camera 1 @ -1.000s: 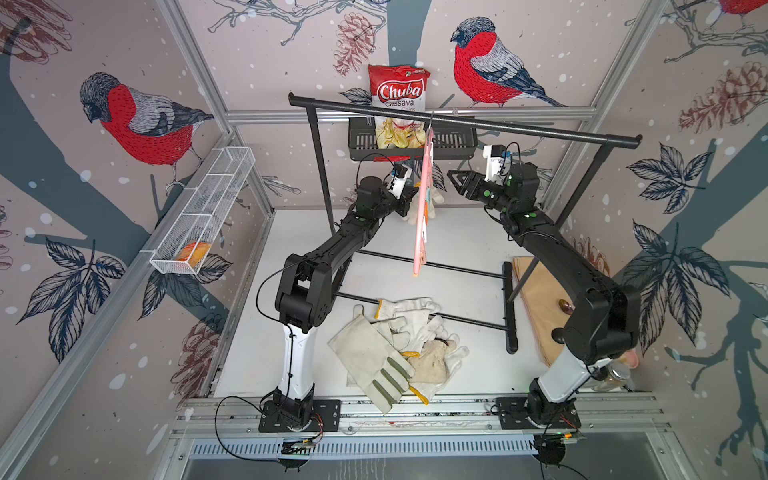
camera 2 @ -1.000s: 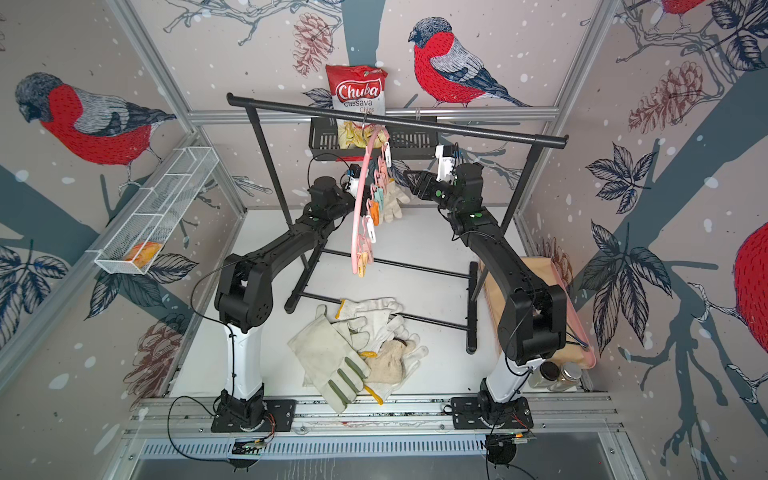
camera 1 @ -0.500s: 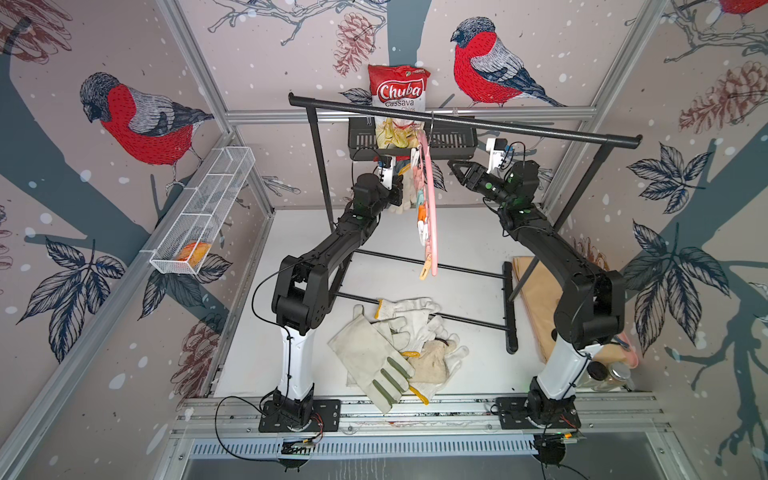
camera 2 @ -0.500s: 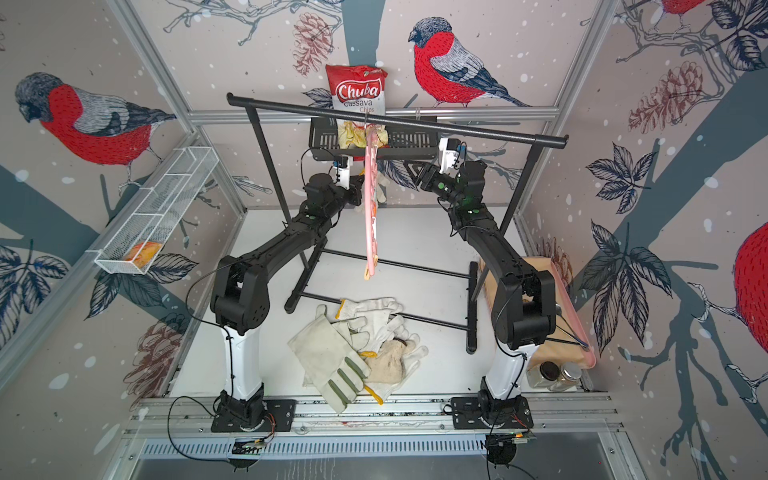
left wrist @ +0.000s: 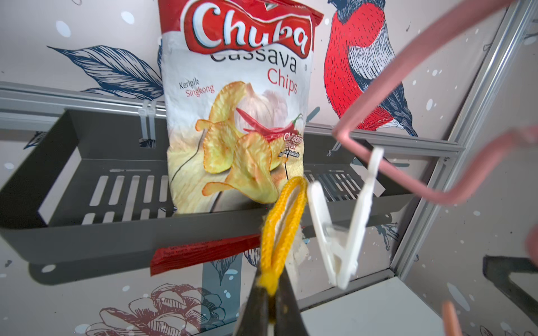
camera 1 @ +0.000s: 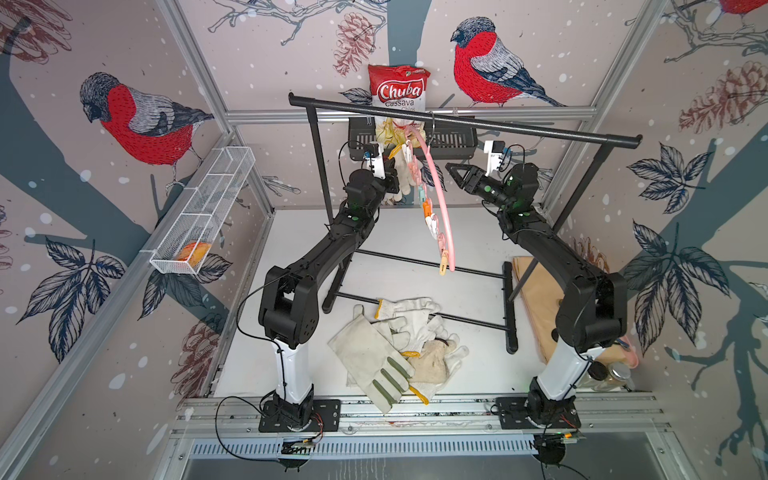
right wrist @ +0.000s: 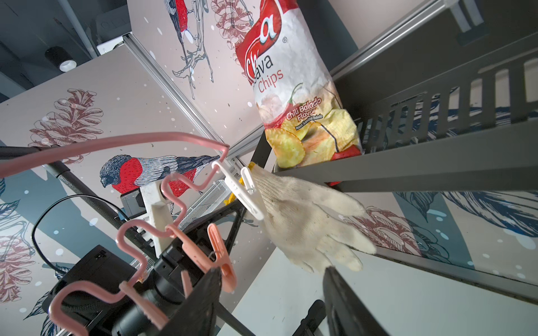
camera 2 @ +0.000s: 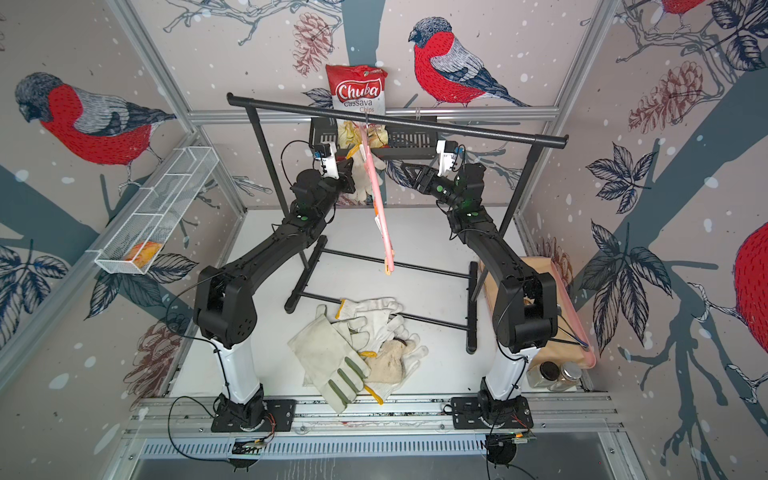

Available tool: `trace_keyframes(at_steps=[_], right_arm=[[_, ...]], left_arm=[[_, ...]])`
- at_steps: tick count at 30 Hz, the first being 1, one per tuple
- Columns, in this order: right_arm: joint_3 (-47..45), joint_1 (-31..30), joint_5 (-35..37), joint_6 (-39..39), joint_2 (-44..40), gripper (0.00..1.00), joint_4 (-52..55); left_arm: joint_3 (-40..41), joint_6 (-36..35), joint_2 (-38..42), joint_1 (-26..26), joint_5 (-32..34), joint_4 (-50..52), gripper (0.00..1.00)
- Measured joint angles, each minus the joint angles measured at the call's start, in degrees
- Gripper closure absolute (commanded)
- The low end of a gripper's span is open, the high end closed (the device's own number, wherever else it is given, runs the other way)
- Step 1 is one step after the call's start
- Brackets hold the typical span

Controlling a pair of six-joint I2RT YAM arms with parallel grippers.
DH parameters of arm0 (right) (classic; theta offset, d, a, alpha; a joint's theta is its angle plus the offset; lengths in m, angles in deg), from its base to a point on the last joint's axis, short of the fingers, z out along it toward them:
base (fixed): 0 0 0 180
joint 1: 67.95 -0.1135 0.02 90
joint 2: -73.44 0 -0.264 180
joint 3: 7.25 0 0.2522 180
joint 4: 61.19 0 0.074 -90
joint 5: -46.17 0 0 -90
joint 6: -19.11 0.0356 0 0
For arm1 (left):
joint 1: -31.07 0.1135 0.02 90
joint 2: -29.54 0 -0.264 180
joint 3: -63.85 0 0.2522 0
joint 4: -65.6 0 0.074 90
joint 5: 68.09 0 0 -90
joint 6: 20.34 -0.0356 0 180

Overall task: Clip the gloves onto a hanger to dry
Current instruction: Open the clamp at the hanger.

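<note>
1. The hanger is a pink arch hooked over the black rack bar. It hangs tilted, its free end low over the table, with a row of pegs along its underside.
2. A knitted glove hangs at the hanger's upper end, fingers pointing down. A white peg lies just beside the glove's yellow cuff loop. Whether the peg bites the cuff cannot be told.
3. The remaining gloves lie heaped on the table in front, between the two arm bases. A leather one with green finger strips lies on top.
4. The left arm rises from its base, bends at the elbow and stretches back and upward, wrist beneath the rack bar. The left gripper is clenched on the base of the yellow cuff loop, grasping the knitted glove.
5. The right arm mirrors this pose, its forearm reaching up and inward. The right gripper points at the hanger's arch from just beside it, jaws parted and released.
6. Behind, a bag of cassava chips stands in a dark wall shelf.
</note>
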Motion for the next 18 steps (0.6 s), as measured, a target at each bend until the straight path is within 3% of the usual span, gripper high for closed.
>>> trace_keyframes(at_steps=[18], right_arm=[[-0.48,-0.13,0.20,-1.92,-0.98,0.41,1.97]], left_arm=[[-7.34,0.44,-2.03,-4.24,0.85,1.42,1.00]])
